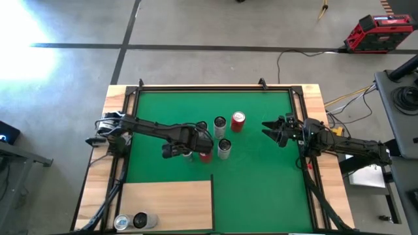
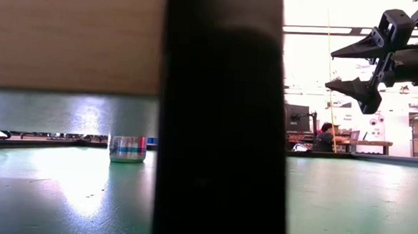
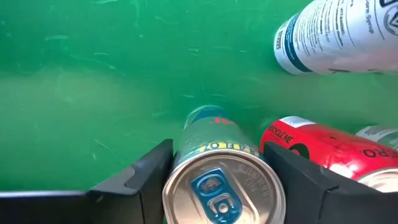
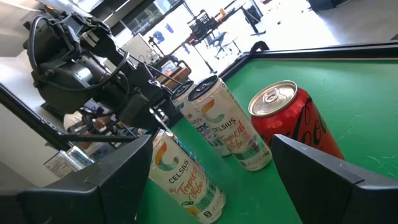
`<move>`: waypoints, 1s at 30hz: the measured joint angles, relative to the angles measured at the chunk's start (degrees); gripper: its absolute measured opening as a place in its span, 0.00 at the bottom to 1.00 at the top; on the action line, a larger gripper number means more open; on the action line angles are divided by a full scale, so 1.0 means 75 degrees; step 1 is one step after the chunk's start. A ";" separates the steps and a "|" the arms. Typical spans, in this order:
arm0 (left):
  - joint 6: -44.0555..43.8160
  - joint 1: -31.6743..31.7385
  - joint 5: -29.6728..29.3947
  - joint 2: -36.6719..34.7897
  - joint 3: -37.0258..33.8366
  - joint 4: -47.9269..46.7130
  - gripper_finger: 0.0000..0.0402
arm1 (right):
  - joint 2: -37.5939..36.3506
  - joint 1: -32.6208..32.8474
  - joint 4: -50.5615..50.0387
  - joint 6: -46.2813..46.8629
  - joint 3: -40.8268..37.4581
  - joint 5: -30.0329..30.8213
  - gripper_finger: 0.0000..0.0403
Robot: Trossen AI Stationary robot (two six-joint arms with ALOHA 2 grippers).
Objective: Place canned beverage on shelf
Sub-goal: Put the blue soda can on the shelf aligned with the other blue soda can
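Observation:
Several drink cans stand in a cluster mid-table on the green mat (image 1: 261,176): a red can (image 1: 238,121), silver cans (image 1: 219,124) (image 1: 224,149) and another red can (image 1: 206,155). My left gripper (image 1: 183,152) is at the cluster's left side, shut on a silver can with a blue tab (image 3: 222,185). My right gripper (image 1: 269,130) hangs open and empty, raised to the right of the cluster; it also shows in the low view (image 2: 361,66). The pale wood shelf (image 1: 173,202) lies at the near left, with two cans (image 1: 122,222) (image 1: 142,220) at its near-left corner. My left gripper has the silver can's upper side walls (image 3: 177,163) between its two fingers (image 3: 146,180), one on each side just below the rim. The fingers come from above, slanting down along the can. The can is upright; whether its base is on the mat, I cannot tell.
A red can (image 3: 311,146) stands close beside the held can, and a white can (image 3: 336,34) farther off. The right wrist view shows the red can (image 4: 292,118) and three Celsius cans (image 4: 227,124) (image 4: 183,177). A raised frame (image 1: 215,88) rims the mat.

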 joint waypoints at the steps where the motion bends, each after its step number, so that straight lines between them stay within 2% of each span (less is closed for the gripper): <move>1: 0.0087 -0.0012 0.0014 -0.0001 0.0000 0.0005 0.52 | 0.0000 0.0002 0.0003 -0.0001 0.0000 0.0001 0.79; 6: 0.0853 -0.0012 0.0111 -0.0016 0.0000 0.0042 0.52 | 0.0000 0.0003 0.0003 -0.0002 0.0000 -0.0002 0.79; 12: 0.2356 -0.0020 0.0106 -0.0242 -0.0005 0.0125 0.52 | 0.0000 0.0001 0.0002 -0.0001 0.0000 -0.0001 0.79; 23: 0.5795 -0.0115 -0.0494 -0.0874 0.0003 0.0425 0.52 | 0.0000 0.0002 0.0003 -0.0002 0.0000 -0.0001 0.79; 30: 0.8354 -0.0116 -0.0394 -0.0877 0.0003 0.0473 0.52 | 0.0000 0.0002 0.0001 0.0001 0.0000 0.0001 0.79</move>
